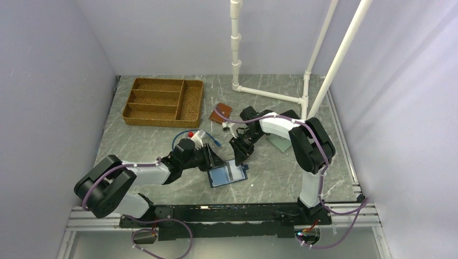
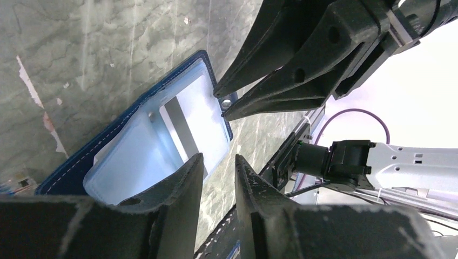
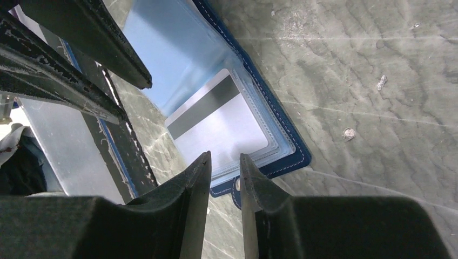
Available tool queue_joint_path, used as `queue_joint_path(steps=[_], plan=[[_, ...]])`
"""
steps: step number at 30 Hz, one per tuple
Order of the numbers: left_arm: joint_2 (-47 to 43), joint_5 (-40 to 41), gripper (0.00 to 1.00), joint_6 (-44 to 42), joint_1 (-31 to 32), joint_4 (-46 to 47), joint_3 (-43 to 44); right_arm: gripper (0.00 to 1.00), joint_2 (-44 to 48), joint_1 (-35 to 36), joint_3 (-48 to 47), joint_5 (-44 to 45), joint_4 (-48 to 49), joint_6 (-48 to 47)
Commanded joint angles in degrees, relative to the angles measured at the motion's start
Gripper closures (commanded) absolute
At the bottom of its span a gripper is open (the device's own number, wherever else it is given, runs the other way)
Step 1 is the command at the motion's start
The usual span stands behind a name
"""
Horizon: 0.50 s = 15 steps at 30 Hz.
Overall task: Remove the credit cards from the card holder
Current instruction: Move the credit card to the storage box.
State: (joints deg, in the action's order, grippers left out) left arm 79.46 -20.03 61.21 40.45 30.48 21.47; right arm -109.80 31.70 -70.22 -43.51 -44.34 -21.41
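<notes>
The card holder [image 1: 222, 175], a navy wallet with a glossy light blue inside, lies open on the table between both arms. A pale credit card with a dark stripe [image 2: 189, 121] sits in its clear pocket; it also shows in the right wrist view [image 3: 219, 121]. My left gripper [image 1: 214, 159] hovers at the wallet's back edge, jaws a narrow gap apart and empty [image 2: 219, 162]. My right gripper [image 1: 241, 155] hovers over the wallet's snap-tab edge [image 3: 236, 186], jaws a narrow gap apart and empty [image 3: 225, 159]. No other cards are visible in the holder.
A wicker divided tray [image 1: 162, 101] stands at the back left. A tan-brown wallet [image 1: 223, 112] lies behind the grippers. A small white and red object [image 1: 193, 135] and a blue cable loop lie near the left arm. A white pipe frame [image 1: 270, 94] rises at the back right. A pale flat piece [image 1: 280, 143] lies by the right arm.
</notes>
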Motion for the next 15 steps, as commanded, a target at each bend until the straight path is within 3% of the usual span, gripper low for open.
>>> queue_joint_path(steps=[1, 15], plan=[[2.4, -1.9, 0.67, 1.7, -0.1, 6.1, 0.6, 0.72, 2.2, -0.6, 0.7, 0.1, 2.2, 1.8], [7.7, -3.4, 0.62, 2.5, -0.1, 8.9, 0.9, 0.72, 1.9, -1.0, 1.0, 1.1, 2.9, 2.5]])
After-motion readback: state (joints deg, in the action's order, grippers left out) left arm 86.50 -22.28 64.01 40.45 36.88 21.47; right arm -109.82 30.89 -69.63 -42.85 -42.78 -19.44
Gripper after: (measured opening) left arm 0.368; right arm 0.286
